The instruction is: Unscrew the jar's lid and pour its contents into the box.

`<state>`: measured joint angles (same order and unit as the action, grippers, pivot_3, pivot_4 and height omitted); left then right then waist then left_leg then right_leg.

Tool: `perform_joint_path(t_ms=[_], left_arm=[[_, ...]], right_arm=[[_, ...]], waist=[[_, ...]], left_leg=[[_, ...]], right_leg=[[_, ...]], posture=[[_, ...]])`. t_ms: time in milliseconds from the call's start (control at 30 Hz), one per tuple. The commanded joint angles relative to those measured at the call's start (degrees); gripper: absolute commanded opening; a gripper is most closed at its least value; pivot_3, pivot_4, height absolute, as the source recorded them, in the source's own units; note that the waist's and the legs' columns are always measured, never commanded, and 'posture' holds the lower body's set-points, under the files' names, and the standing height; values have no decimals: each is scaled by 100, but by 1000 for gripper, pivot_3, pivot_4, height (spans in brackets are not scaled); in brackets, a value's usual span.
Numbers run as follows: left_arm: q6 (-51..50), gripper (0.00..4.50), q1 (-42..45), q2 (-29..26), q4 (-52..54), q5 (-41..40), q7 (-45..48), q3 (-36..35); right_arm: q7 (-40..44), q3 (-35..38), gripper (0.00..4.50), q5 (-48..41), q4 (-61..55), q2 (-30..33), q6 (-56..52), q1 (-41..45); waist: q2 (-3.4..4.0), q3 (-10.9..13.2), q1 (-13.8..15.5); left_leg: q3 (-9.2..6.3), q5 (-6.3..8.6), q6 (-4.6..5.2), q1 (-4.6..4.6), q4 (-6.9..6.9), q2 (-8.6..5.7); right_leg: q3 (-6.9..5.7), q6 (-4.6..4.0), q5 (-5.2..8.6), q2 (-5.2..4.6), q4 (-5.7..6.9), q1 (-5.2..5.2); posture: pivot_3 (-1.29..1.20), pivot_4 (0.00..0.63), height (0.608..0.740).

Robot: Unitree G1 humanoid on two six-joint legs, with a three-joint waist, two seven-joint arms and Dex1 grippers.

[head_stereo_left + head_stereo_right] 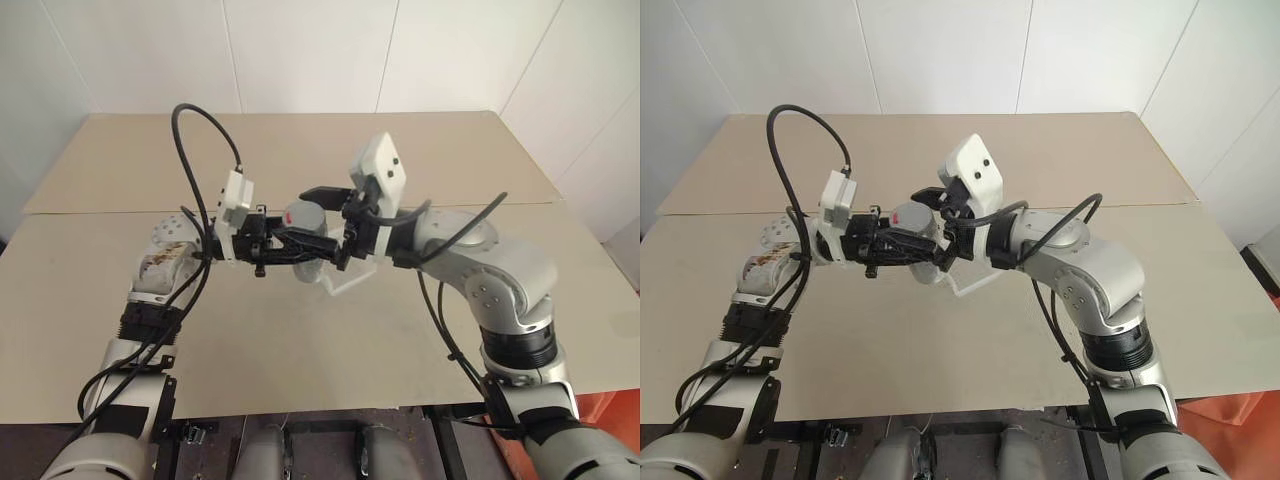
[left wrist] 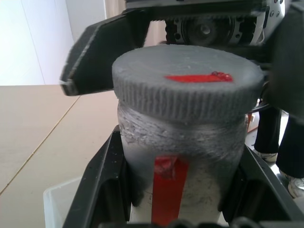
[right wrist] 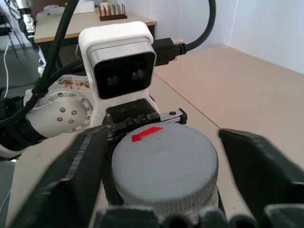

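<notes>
The jar (image 2: 175, 142), with a red strip on its side, is held upright above the table by my left gripper (image 1: 298, 247), which is shut on the jar's body. The grey lid (image 3: 164, 164) with a red mark sits on the jar. My right gripper (image 3: 161, 137) comes in from the opposite side. Its black fingers (image 3: 76, 171) stand on either side of the lid, open, with a small gap on one side. The clear box (image 1: 347, 279) lies on the table just below the jar. The contents are hidden by the lid and the cloudy glass.
The beige table (image 1: 300, 350) stretches wide around the box, with a seam (image 1: 100, 212) across its far half. Black cables (image 1: 200, 160) loop over both forearms. White walls stand behind the table.
</notes>
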<state>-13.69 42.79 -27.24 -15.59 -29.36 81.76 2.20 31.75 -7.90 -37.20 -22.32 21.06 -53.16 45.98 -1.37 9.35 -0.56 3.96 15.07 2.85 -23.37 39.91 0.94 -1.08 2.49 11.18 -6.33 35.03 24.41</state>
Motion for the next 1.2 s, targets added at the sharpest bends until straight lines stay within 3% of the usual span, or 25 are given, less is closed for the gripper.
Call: perform_joint_path(t_ms=[33, 100, 300, 400, 533, 600, 667, 800, 1067, 1200], left_arm=[[22, 1931, 94, -90, 172, -80, 212, -56], [-40, 1931, 108, -129, 184, -137, 350, -56], [-471, 1931, 212, -553, 527, -709, 1064, 257], [-542, 1931, 235, -792, 698, -1005, 1074, 495], [-392, 1931, 223, -911, 797, -1056, 1074, 655], [-329, 1931, 216, -815, 675, -884, 1049, 498], [-230, 1931, 217, -750, 527, -725, 999, 384], [-62, 1931, 228, -645, 277, -525, 793, 213], [426, 1931, 379, -398, -447, -33, 246, -71], [549, 1931, 470, -216, -597, 182, -37, -55]], right_arm=[[324, 164, 2881, -17, 21, 77, 321, 175], [737, 182, 2752, -30, 213, 123, 582, 199], [4136, -100, 2752, -4, 2020, 366, 2342, 740], [5228, -259, 2752, 79, 2995, 221, 2841, 1201], [5613, -406, 2752, 539, 4012, -143, 3533, 1682], [5344, -274, 2752, 650, 4050, -240, 3623, 1653], [5087, -155, 3466, 682, 3899, -224, 3571, 1544], [4553, 179, 4468, 599, 3180, 12, 3312, 1120], [2335, 675, 4468, 324, 695, 180, 2062, 81], [1114, 379, 4468, 505, -209, -34, 1289, -138]], waist=[[0, 0, -1], [0, 0, -3], [1, 1, -22], [1, 1, -46], [3, 2, -63], [4, 2, -38], [4, 3, 0], [4, 3, 60], [4, 3, 15], [4, 3, -2]], left_leg=[[0, 0, 0, 0, 0, 0], [0, 0, 0, 1, 0, 0], [1, 2, 3, 0, 0, -1], [0, 1, 2, 7, -2, 3], [2, 0, 0, 8, -3, 5], [1, -2, -3, 5, -3, 6], [1, -3, -5, -2, 0, 4], [0, -6, -11, -13, 9, 3], [2, -7, -12, -14, 6, 3], [1, -7, -11, -15, 6, 2]], right_leg=[[0, 0, 0, 0, 0, 0], [0, 0, 0, 0, 1, 0], [0, 2, 0, 2, -3, -1], [5, 2, 1, 5, 1, -1], [11, 2, 0, 9, 7, 5], [10, 2, 1, 9, 8, 9], [8, 2, 1, 8, 6, 11], [0, 2, 0, 4, 5, 12], [4, 2, 0, 3, 14, 23], [4, 1, 0, 3, 15, 23]], posture=[[0, 150, 740], [0, 150, 740], [0, 150, 740], [0, 150, 740], [0, 150, 740], [0, 150, 740], [0, 150, 740], [0, 150, 740], [0, 150, 740], [0, 150, 740]])
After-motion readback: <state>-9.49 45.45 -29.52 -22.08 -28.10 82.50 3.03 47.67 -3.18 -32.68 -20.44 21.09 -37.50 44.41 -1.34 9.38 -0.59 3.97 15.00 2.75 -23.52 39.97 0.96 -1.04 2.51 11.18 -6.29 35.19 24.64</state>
